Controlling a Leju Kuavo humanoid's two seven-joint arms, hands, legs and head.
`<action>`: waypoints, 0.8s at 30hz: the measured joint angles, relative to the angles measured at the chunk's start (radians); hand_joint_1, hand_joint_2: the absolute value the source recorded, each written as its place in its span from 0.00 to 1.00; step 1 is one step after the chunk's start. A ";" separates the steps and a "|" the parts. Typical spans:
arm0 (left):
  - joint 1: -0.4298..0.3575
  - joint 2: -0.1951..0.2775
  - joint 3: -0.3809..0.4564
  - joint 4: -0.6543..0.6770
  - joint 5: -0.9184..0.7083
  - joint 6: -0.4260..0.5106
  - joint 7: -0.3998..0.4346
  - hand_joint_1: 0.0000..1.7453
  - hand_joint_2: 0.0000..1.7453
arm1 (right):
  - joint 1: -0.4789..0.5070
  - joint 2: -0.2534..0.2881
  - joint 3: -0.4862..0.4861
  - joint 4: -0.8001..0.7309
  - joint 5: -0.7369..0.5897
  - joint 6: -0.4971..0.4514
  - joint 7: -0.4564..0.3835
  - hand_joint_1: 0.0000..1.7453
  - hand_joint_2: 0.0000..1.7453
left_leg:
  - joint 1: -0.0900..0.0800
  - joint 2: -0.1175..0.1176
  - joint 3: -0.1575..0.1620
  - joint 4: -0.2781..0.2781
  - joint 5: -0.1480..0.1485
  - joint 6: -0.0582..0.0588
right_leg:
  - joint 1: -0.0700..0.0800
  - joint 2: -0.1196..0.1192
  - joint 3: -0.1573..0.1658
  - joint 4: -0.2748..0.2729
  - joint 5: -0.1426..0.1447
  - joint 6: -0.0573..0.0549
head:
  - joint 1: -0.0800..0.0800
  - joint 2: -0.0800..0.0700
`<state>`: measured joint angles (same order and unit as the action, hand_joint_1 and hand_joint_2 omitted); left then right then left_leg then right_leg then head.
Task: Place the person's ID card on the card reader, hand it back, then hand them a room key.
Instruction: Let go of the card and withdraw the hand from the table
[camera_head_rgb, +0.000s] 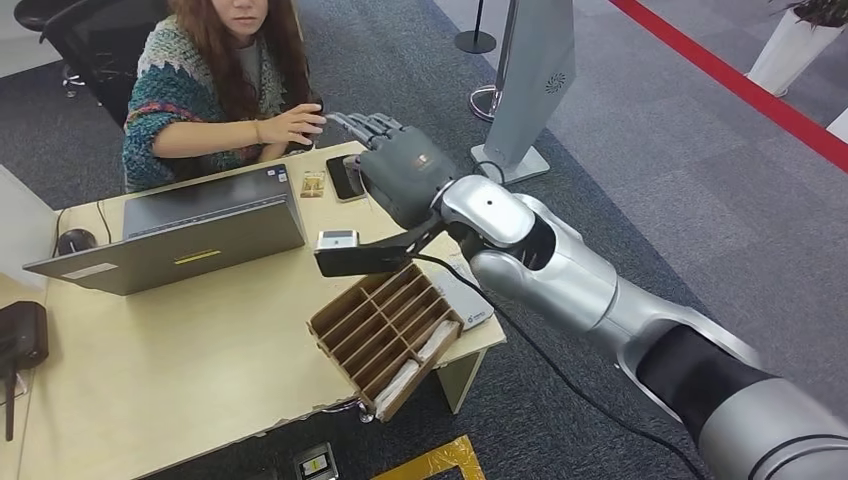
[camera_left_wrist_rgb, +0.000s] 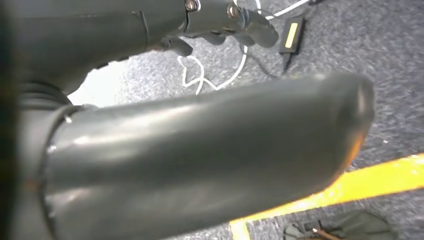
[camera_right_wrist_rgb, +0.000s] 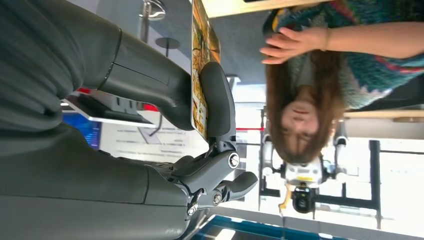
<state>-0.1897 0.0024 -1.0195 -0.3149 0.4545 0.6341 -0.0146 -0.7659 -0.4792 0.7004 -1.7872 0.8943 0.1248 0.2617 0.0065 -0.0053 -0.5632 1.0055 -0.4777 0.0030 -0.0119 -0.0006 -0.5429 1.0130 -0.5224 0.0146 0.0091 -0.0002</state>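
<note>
The robot's grey right hand (camera_right_wrist_rgb: 165, 100) had a thin flat yellow-patterned card (camera_right_wrist_rgb: 200, 70) pinched between thumb and finger, reaching out past the far edge of the pale wooden desk (camera_head_rgb: 200, 370) toward the seated person's raised hand (camera_head_rgb: 295, 125). A slotted cardboard organiser (camera_head_rgb: 385, 330) stuck out over the desk's near corner. The left hand (camera_left_wrist_rgb: 220, 20) hung over rough grey carpet, fingers curled, holding nothing.

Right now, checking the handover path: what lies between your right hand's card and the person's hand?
Nothing: in the right wrist view, open air separates the card pinched by the right hand from the person's hand.
</note>
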 joint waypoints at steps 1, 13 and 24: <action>-0.003 0.001 -0.004 -0.002 -0.003 0.000 0.001 0.00 0.00 | -0.035 0.015 0.015 0.034 -0.012 -0.003 -0.004 1.00 1.00 | 0.000 -0.001 0.000 0.000 0.000 0.000 | 0.000 0.000 0.000 0.000 0.000 0.000 | 0.000 0.000; -0.007 0.008 -0.011 -0.004 -0.005 0.005 0.012 0.00 0.00 | -0.303 0.202 0.146 0.480 -0.117 -0.098 -0.058 1.00 1.00 | 0.000 -0.005 -0.004 0.000 0.001 -0.001 | 0.000 -0.004 -0.002 0.000 0.000 0.000 | 0.000 0.000; 0.001 0.012 -0.011 -0.004 0.009 0.005 0.017 0.00 0.00 | -0.390 0.326 0.219 0.834 -0.152 -0.159 -0.089 1.00 1.00 | 0.001 -0.005 -0.004 0.000 0.001 -0.002 | 0.000 -0.004 -0.003 0.000 0.000 0.000 | 0.000 0.000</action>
<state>-0.1885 0.0141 -1.0307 -0.3193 0.4633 0.6394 0.0022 -1.1556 -0.1531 0.9194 -0.9528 0.7424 -0.0344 0.1722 0.0070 -0.0107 -0.5667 1.0059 -0.4764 0.0010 -0.0115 -0.0047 -0.5457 1.0132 -0.5227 0.0143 0.0089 -0.0004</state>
